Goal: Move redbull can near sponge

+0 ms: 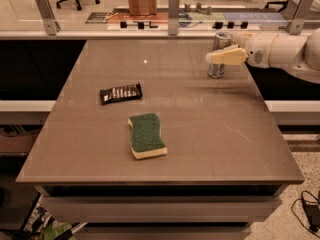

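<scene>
At the far right of the grey table [210, 134], the redbull can [216, 70] stands upright, the gripper [216, 57] reaching in from the right across its front; whether it is clamped cannot be told. The sponge [146, 135] lies well apart, mid-table, near a black wrapper [120, 92].

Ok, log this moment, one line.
claw: at tall slim silver metal can, back right | flat green-topped yellow sponge: front centre, apart
</scene>
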Robot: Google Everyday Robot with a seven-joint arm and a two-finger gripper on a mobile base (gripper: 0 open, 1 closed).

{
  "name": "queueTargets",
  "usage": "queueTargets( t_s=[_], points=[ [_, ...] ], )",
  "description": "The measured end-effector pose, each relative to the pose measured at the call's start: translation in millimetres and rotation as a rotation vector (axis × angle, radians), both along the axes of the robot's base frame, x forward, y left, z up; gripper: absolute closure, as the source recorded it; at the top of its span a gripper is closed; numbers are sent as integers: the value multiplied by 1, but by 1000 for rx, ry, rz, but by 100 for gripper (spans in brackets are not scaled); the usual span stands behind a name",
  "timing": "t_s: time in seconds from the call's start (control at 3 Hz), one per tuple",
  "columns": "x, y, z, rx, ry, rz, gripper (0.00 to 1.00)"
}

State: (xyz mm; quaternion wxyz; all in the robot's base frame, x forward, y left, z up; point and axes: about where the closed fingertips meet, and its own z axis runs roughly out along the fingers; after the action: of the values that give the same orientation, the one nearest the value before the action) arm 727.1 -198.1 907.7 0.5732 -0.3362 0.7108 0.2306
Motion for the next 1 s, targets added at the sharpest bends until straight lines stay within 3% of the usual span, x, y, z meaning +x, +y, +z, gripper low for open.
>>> queueTargets(
  t_s=[1.0],
  points=[
    [1,9,-2,0,3,13,85]
  ],
)
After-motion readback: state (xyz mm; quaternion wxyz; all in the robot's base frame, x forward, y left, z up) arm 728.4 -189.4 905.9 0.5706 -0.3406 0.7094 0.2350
